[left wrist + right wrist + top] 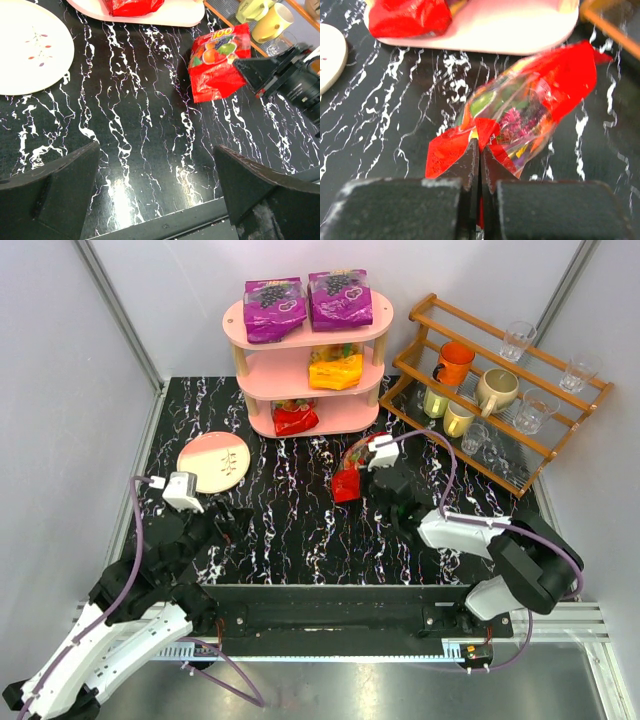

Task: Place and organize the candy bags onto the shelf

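Observation:
The pink shelf (372,328) stands at the back of the table. Two purple candy bags (274,308) (340,298) lie on its top tier. An orange bag (335,368) is on the middle tier and a red bag (295,418) on the bottom tier. My right gripper (480,150) is shut on the near edge of the second red bag (545,95). It holds the bag tilted in front of the shelf's bottom tier (510,30), low over the table. That bag also shows in the top view (347,483) and the left wrist view (217,62). My left gripper (155,150) is open and empty near the front left.
A pale pink plate (213,461) lies at the left in front of the shelf. A brown slatted rack (515,425) with cups and glasses stands at the right. The black marbled table ends at a metal rail (330,615) in front. Grey walls enclose it.

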Tool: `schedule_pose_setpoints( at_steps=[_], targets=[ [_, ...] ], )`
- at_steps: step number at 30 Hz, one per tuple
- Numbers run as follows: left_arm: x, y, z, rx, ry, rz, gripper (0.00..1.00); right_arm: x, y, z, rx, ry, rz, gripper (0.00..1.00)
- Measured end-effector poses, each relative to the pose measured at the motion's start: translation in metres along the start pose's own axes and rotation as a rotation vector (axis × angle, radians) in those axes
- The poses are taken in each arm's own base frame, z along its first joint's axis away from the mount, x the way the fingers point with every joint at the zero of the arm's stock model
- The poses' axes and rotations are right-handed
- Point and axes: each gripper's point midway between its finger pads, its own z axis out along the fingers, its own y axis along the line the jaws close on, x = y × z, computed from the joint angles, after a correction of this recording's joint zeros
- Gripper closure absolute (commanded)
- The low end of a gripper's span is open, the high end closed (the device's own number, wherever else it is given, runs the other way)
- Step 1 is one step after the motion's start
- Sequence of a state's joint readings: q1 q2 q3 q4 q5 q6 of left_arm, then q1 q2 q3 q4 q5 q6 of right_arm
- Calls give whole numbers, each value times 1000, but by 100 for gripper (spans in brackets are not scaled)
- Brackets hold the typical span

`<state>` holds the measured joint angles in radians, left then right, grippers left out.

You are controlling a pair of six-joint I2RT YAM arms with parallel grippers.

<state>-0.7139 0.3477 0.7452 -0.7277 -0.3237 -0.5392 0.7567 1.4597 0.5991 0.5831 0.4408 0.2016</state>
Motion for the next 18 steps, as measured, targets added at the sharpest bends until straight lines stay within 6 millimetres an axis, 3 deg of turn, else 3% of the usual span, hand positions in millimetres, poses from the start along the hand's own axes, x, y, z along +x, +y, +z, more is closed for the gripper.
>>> schedule_pose_setpoints(
  at_steps=[4,9,18],
  targets=[
    [1,-1,5,-6,9,9,1,-25,5,15,-52,-34,-106,100],
    [0,-2,9,-8,9,20,1,-38,3,30,-118,-47,-181,100],
    [3,1,13,-22,8,33,1,-72,-1,63,-237,-84,-192,100]
  ],
)
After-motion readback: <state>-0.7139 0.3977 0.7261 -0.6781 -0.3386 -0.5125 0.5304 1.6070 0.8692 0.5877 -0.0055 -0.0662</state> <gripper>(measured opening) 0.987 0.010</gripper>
